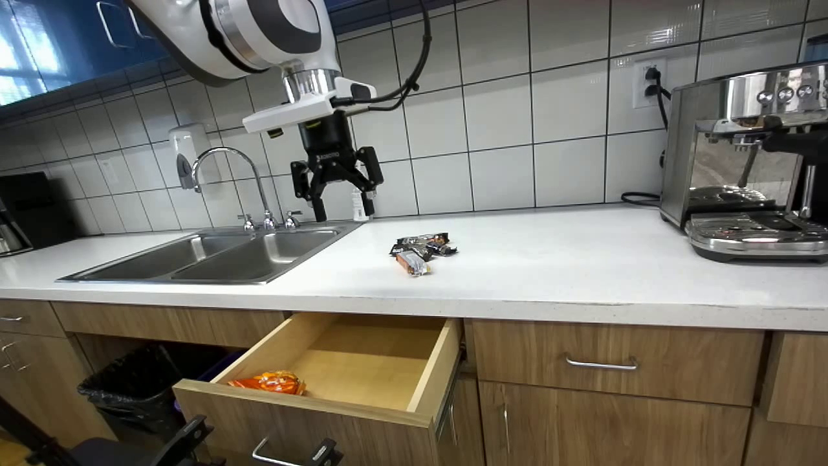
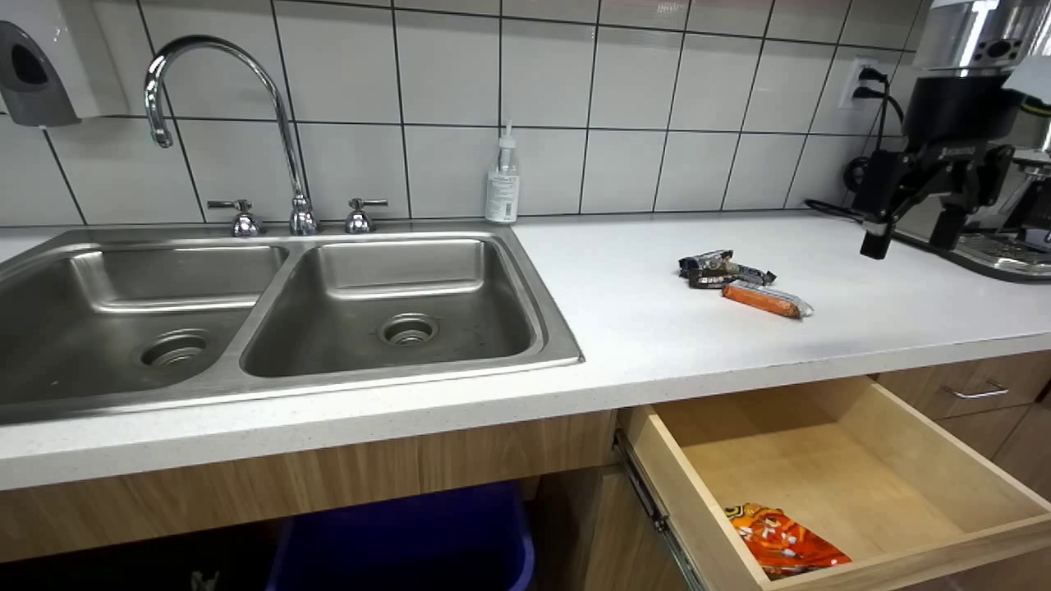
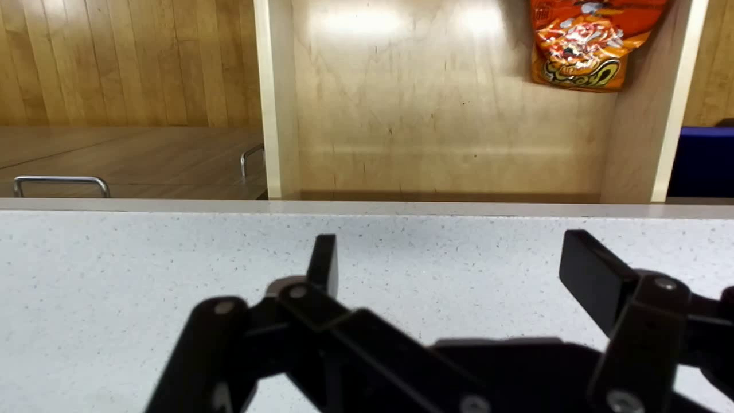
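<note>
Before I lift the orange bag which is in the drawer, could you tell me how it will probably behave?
The orange bag is probably floppy, as it looks thin and crumpled. Its glossy surface may be somewhat slippery. Rolling seems unlikely, because its shape is broad and uneven rather than round.

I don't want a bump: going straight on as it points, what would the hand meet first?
Probably the white countertop, near its front edge: the wrist view shows it beyond the open hand. Depth is unclear, so the drawer just past that edge can't be ruled out.
</note>
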Motion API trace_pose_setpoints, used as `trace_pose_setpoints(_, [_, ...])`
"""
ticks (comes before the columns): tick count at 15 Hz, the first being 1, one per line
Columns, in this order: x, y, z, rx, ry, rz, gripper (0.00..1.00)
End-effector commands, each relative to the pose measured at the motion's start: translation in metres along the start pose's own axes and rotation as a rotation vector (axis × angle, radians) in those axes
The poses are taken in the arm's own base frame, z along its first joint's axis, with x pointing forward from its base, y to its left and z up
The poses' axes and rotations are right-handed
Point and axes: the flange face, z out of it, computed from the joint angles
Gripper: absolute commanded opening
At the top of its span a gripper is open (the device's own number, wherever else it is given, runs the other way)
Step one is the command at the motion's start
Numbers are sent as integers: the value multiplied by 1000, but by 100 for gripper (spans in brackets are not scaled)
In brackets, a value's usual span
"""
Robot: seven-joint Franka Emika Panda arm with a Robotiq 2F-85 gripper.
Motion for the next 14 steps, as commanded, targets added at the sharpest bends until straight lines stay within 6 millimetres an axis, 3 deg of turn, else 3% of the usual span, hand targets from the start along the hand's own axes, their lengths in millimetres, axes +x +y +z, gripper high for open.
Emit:
trace_pose_setpoints(1, [25,17,6,-10,-2,-21,100])
trace_pose_setpoints(14, [87,32,39,-20,-44,-123,100])
